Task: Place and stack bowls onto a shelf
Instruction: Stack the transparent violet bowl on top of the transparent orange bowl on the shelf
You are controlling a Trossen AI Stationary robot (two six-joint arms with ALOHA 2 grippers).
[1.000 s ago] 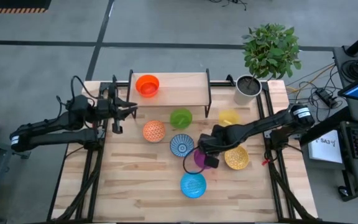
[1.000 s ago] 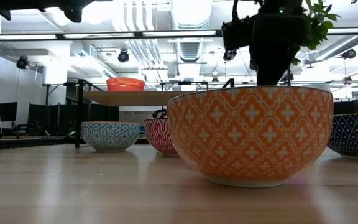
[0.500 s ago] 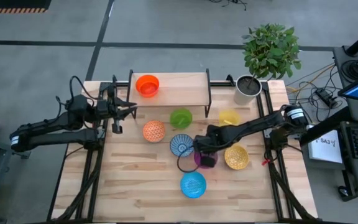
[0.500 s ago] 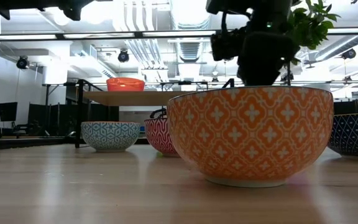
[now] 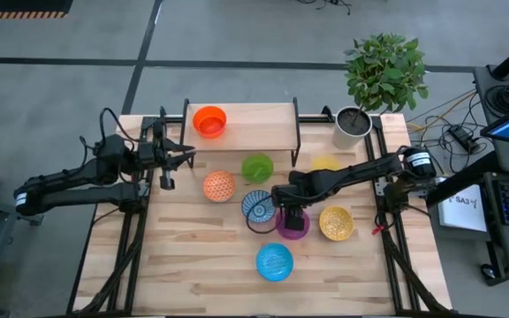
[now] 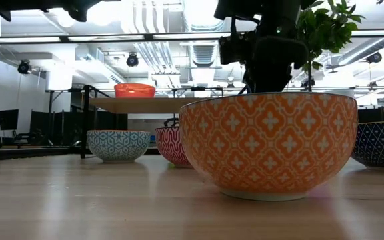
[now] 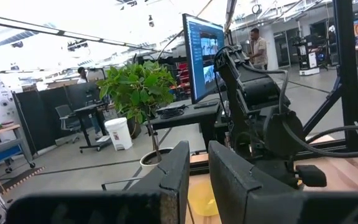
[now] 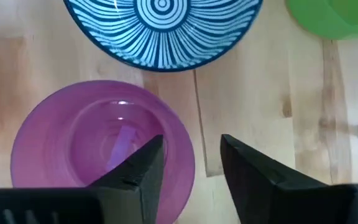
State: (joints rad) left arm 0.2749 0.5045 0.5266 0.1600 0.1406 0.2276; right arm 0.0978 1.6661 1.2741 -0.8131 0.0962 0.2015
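Right end effector (image 8: 190, 163) seen open above the purple bowl (image 8: 98, 140), one finger inside the rim, one outside. Purple bowl sits on the surface (image 5: 193, 256) at 5 o'clock from the patterned bowl (image 5: 256, 206).

Step judged: rim pick. Next needed: lowering, closing.

Left end effector (image 7: 194, 177) parked, slightly open, at 9 o'clock of the shelf (image 5: 263, 128), which holds one orange bowl (image 5: 208, 120).
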